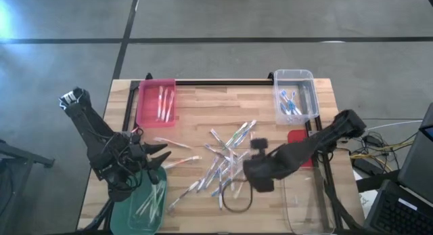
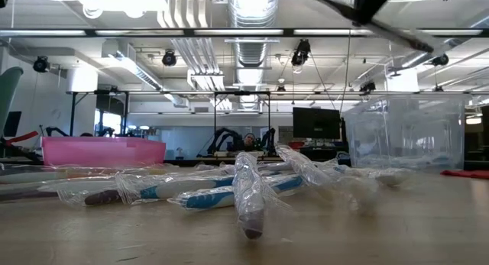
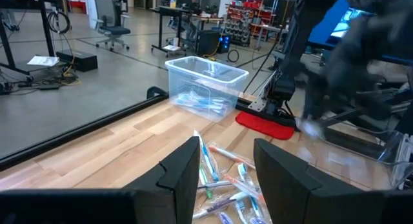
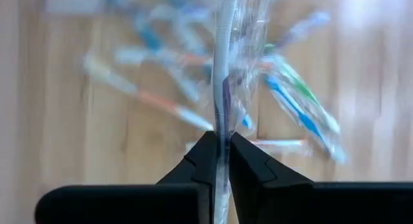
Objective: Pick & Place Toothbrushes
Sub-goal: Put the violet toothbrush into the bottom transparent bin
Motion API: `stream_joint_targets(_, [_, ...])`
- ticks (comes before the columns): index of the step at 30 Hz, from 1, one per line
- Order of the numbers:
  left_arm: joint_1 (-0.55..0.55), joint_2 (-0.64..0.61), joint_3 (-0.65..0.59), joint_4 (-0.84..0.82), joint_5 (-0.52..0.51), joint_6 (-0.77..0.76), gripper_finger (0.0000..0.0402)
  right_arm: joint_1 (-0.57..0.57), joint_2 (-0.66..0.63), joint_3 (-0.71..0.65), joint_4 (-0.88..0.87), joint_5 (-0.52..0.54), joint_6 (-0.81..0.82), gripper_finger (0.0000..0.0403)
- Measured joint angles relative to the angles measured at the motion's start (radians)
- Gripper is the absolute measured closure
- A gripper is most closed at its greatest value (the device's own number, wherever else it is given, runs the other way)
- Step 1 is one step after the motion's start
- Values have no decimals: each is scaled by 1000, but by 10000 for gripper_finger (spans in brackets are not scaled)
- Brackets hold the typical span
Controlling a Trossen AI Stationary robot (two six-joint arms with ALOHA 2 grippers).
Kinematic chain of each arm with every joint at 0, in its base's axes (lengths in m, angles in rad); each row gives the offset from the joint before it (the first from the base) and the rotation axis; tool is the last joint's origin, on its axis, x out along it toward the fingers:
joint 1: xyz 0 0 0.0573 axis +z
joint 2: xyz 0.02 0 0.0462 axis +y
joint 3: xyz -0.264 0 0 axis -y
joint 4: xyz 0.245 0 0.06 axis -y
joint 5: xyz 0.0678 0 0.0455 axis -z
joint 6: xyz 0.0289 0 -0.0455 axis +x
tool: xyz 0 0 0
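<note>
Right end effector [image 4: 221, 161] clenched on a wrapped toothbrush [image 4: 222, 69], above the worktop [image 1: 203, 106] at about 5 o'clock of centre. Loose toothbrushes [image 1: 226, 157] piled mid-worktop; more in pink bin [image 1: 157, 103], clear bin [image 1: 295, 95], green bin [image 1: 142, 204]. Left end effector [image 3: 222, 172] released, empty, over the 8 o'clock edge beside green bin.

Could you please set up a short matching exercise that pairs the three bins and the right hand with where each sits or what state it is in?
Things:
1. pink bin
2. green bin
3. clear bin
4. right hand

Places or states:
A. far right of the table, blue toothbrushes inside
B. shut on a wrapped toothbrush
C. near left corner, beside the left arm
D. far left of the table

Pairs: 1-D, 2-C, 3-A, 4-B
</note>
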Motion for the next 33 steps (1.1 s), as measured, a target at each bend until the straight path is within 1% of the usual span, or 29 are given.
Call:
stream_joint_targets(5, [0,0,0,-1,0,0,250,-38,-115,-6,-16,10,393,381])
stream_joint_targets(8, [0,0,-1,0,0,0,250,-41,-165,-6,-49,3,576,381])
stream_joint_targets(11, [0,0,-2,0,0,0,250,-35,-198,-6,-106,-35,740,381])
stream_joint_targets(15, [0,0,-3,0,0,0,250,-4,-223,-7,-228,-95,889,381])
stream_joint_targets(20, [0,0,-11,0,0,0,250,67,-228,-8,-362,-183,1083,381])
stream_joint_targets(27, [0,0,-17,0,0,0,250,194,-229,-12,-386,-285,1325,381])
stream_joint_targets(33, [-1,0,-17,0,0,0,250,307,-229,-15,-386,-294,1579,381])
